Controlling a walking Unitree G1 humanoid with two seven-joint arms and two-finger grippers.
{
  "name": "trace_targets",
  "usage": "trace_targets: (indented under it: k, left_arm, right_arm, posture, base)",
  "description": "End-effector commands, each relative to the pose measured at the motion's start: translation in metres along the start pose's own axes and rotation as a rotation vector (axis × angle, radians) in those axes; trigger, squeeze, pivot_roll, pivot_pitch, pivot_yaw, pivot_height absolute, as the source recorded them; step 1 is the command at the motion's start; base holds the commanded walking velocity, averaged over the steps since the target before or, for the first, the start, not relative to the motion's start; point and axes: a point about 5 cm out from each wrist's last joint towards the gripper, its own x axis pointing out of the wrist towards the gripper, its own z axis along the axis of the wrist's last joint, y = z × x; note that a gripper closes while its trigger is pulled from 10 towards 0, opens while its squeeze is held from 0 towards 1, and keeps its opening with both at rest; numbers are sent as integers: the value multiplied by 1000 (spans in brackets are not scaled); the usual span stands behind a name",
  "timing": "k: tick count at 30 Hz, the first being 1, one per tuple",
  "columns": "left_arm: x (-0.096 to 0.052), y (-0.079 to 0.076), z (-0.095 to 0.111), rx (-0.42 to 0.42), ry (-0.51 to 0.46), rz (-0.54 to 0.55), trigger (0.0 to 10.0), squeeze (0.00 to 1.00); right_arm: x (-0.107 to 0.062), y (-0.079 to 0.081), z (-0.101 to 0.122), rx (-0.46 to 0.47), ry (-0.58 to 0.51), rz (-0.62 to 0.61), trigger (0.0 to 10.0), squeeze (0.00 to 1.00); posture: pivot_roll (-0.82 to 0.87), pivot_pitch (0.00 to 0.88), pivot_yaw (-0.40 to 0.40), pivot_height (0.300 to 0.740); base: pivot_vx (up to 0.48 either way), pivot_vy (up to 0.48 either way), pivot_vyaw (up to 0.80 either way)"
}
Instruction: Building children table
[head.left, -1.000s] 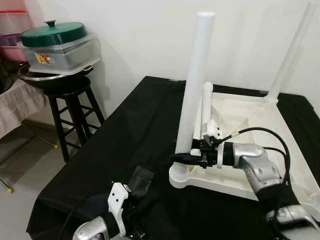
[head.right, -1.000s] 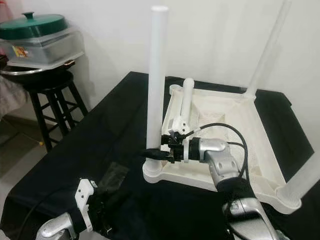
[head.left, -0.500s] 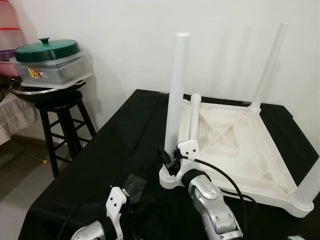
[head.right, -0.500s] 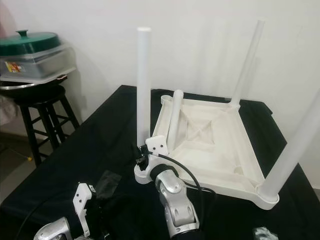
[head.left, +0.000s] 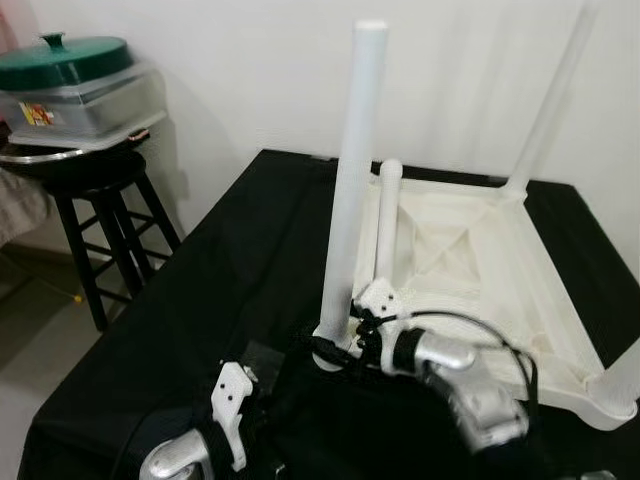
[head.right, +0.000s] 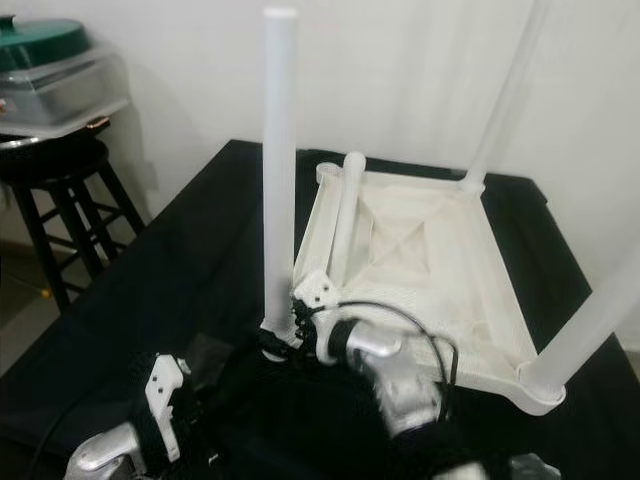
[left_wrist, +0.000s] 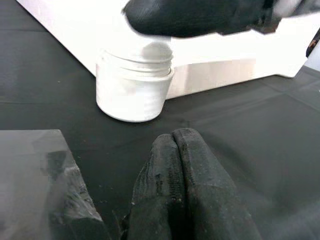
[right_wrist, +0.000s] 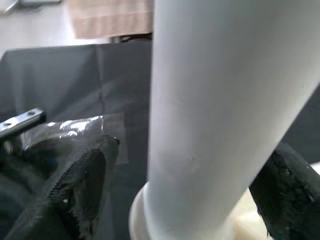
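Right end effector (head.left: 335, 350) open, left end effector (left_wrist: 175, 185) closed

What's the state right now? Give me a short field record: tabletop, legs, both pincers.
tabletop: white tabletop upside down on the black cloth
near-left leg: white leg upright in its corner socket
other legs: far-right leg and near-right leg upright; loose leg leaning inside the tabletop
right pincer: right pincer around the near-left leg's base, fingers on either side
left pincer: left pincer shut, low over the cloth near the socket
side: stool with containers on the left
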Motion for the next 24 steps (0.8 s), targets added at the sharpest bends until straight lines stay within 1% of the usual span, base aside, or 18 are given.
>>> trace_targets:
  k: [1,2,4,7,8,9,10,11,12,13,14,17,22,24]
  left_arm:
    - [-2,1,-4,-9,15,13,10000,0]
    - [-2,1,-4,-9,15,13,10000,0]
    - [-1,1,-4,-5,13,16,10000,0]
    - [-1,2,-3,-3,13,17,10000,0]
    - [-1,2,-3,-1,13,17,10000,0]
    - [-1,2,-3,-1,13,17,10000,0]
    - [-1,2,-3,0,13,17,10000,0]
    - [-1,2,-3,0,13,17,10000,0]
    - [-1,2,-3,0,13,17,10000,0]
    - [-1,2,-3,-2,12,18,10000,0]
    - [-1,2,-3,-2,12,18,10000,0]
    - [-2,1,-4,-3,11,19,10000,0]
    - [-2,0,-4,-5,11,19,10000,0]
    - [-3,0,-4,-8,11,18,10000,0]
  right_arm:
    - [-1,-1,-1,9,-10,79,10000,0]
    - [-1,-1,-1,9,-10,79,10000,0]
    - [-2,-12,6,6,-15,161,10000,0]
    - [-2,-19,11,13,-21,210,10000,0]
    - [-2,-23,15,13,-23,235,3686,0]
    - [-2,-23,15,13,-23,235,3686,0]
    - [-2,-26,18,20,-29,254,0,0]
    - [-3,-30,20,29,-33,271,0,0]
    - [-3,-30,20,29,-33,271,0,0]
    - [-5,-35,19,47,-28,277,0,0]
    - [-5,-35,19,47,-28,277,0,0]
    - [-8,-38,9,76,-16,296,0,0]
    - [-13,-37,2,98,-19,296,0,0]
    - [-21,-32,-7,121,-39,274,0,0]
  posture:
    - [50,0,-37,740]
    - [50,0,-37,740]
    - [57,0,-38,740]
    - [60,0,-35,740]
    - [64,0,-38,740]
    - [64,0,-38,740]
    - [64,0,-38,740]
    - [64,0,-37,740]
    - [64,0,-37,740]
    - [65,0,-38,740]
    - [65,0,-38,740]
    - [65,0,-36,740]
    - [60,0,-31,740]
    - [58,0,-27,740]
  base:
    - [0,0,0]
    - [0,0,0]
    - [0,0,0]
    - [0,0,0]
    - [0,0,0]
    - [0,0,0]
    - [0,0,0]
    - [0,0,0]
    - [0,0,0]
    - [0,0,0]
    - [0,0,0]
    - [0,0,0]
    - [0,0,0]
    - [0,0,0]
